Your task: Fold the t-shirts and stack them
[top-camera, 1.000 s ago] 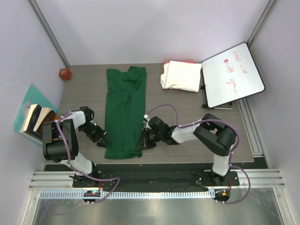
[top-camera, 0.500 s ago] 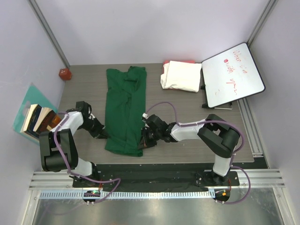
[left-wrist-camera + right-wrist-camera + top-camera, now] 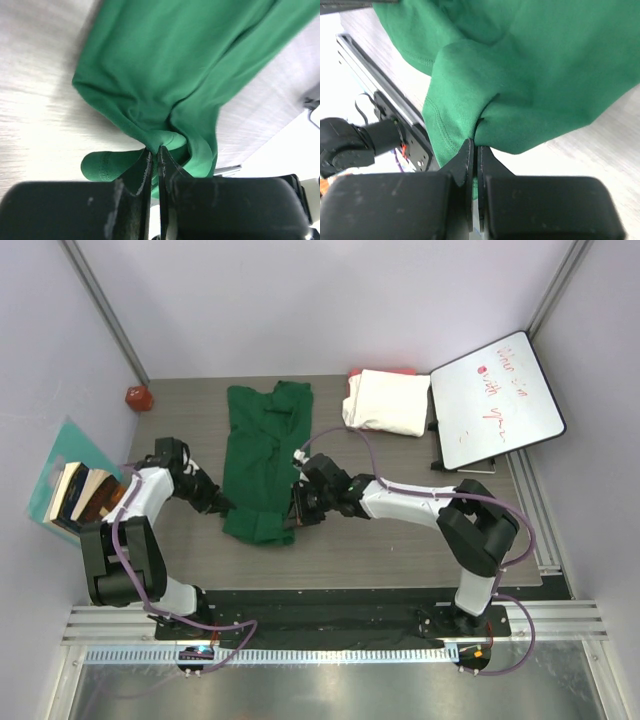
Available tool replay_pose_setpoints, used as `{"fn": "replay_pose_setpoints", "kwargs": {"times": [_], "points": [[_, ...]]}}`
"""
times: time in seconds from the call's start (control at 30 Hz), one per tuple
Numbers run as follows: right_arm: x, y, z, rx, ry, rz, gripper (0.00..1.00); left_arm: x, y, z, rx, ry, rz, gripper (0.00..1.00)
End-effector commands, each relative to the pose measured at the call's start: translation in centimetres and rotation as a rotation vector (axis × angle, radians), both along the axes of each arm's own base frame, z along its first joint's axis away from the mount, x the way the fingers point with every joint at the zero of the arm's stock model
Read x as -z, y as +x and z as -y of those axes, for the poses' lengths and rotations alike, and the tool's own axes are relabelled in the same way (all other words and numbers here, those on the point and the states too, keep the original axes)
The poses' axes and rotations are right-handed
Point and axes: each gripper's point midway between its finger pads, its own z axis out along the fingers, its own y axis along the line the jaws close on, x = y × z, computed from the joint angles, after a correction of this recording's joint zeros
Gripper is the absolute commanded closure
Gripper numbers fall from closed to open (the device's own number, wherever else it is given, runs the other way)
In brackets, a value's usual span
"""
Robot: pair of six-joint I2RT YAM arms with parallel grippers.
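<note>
— Grey wood-grain table (image 3: 400, 550) between pale walls. Where is the plain dark green short-sleeved t-shirt (image 3: 265, 440)?
— It lies lengthwise, left of centre. Its collar end points toward the back wall and lies flat on the table. Its near hem is bunched up.
— What has hold of the hem?
— Both arms. The left gripper (image 3: 152, 150) has its black fingers closed to a sliver on a fold at the hem's left corner. The right gripper (image 3: 472, 146) pinches the right corner the same way, with cloth bulging past its tips.
— And the cream-white folded cloth bundle (image 3: 388, 402)?
— At the back, right of the shirt and apart from it. It sits on a red-pink cloth edge (image 3: 380, 371), just beside the tilted white whiteboard with red writing (image 3: 497, 400).
</note>
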Motion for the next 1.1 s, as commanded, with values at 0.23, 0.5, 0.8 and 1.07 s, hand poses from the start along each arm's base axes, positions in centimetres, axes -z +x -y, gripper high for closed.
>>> {"fn": "replay_pose_setpoints", "kwargs": {"times": [0.23, 0.5, 0.8, 1.07], "points": [[-4.8, 8.4, 0.4, 0.035, -0.029, 0.185, 0.99, -7.1, 7.9, -2.2, -0.111, 0.081, 0.251, 0.95], [-3.1, 14.2, 0.7, 0.069, -0.081, 0.209, 0.99, -5.9, 12.9, -2.6, -0.120, 0.060, 0.253, 0.95], [-3.5, 19.2, 0.5, 0.118, -0.077, 0.270, 0.99, -6.8, 19.4, -1.6, -0.066, 0.038, 0.343, 0.97], [-4.4, 23.2, 0.9, 0.158, -0.059, 0.316, 0.99, -5.7, 24.2, 0.5, -0.010, 0.040, 0.372, 0.98]]}}
